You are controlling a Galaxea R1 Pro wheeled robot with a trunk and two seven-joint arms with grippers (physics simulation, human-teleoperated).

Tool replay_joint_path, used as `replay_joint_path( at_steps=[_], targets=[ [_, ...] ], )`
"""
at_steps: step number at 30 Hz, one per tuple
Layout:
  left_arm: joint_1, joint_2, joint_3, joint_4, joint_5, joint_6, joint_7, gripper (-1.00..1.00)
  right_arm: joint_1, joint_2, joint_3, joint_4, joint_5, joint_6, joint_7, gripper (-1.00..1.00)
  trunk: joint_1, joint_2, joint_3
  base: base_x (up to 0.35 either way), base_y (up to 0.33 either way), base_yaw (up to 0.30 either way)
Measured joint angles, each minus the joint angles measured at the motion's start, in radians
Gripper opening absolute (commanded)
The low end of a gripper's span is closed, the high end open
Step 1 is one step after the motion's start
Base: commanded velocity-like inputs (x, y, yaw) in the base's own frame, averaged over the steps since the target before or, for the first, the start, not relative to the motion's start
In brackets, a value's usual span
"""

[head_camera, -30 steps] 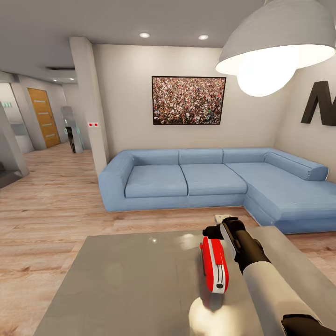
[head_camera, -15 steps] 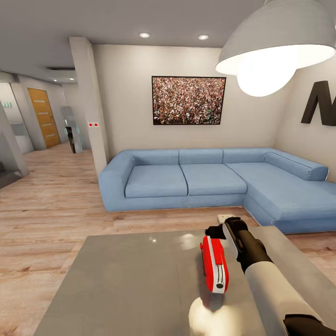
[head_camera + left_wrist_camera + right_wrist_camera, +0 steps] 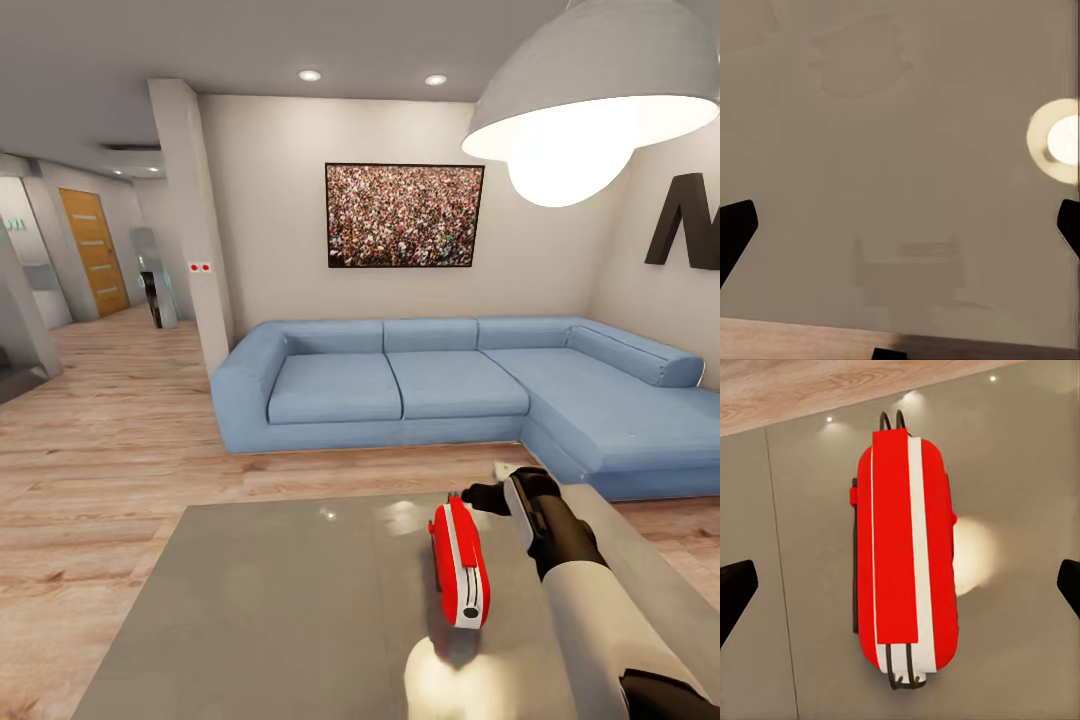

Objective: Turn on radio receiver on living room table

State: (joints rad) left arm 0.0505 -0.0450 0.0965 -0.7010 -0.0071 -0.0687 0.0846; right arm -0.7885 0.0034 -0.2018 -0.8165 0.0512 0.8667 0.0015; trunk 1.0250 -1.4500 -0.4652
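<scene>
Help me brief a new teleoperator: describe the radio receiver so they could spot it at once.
Start at the blue L-shaped sofa; in front of it stands a low table with a glossy grey top. The radio receiver stands on that top, beside the right gripper. It is a slim red box with rounded ends and a white band, the one bright thing on the grey surface.

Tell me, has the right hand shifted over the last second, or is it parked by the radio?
Yes. In the head view the right hand has slid rightward and slightly nearer, off the far end of the radio receiver, which sits unmoved on the table.
</scene>
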Motion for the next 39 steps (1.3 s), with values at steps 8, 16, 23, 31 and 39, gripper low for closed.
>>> replay_joint_path(
  at_steps=[8,16,23,31,39],
  targets=[
    [0.0,-0.007,-0.004,0.0,0.006,0.001,-0.003,1.0,0.0,0.002,0.042,0.001,0.0,0.0,0.0,1.0,0.0,0.0,0.0,0.0,0.0,0.0],
    [0.0,-0.007,-0.005,0.0,0.003,0.001,-0.002,1.0,0.0,0.003,0.178,0.007,-0.002,0.0,-0.001,1.0,0.0,0.0,0.0,0.0,0.0,0.0],
    [0.0,-0.004,-0.006,0.0,0.0,0.003,-0.002,1.0,0.0,0.003,0.192,0.011,-0.002,0.001,-0.001,1.0,0.0,0.0,0.0,0.0,0.0,0.0],
    [-0.001,-0.009,-0.007,0.0,0.005,0.009,-0.008,1.0,0.0,0.002,0.194,0.011,-0.002,0.002,-0.003,1.0,0.0,0.0,0.0,0.0,0.0,0.0],
    [0.0,-0.013,-0.008,-0.003,0.012,0.007,-0.011,1.0,0.0,0.001,0.193,0.011,-0.002,0.002,-0.003,1.0,0.0,0.0,0.0,0.0,0.0,0.0]
  ],
)
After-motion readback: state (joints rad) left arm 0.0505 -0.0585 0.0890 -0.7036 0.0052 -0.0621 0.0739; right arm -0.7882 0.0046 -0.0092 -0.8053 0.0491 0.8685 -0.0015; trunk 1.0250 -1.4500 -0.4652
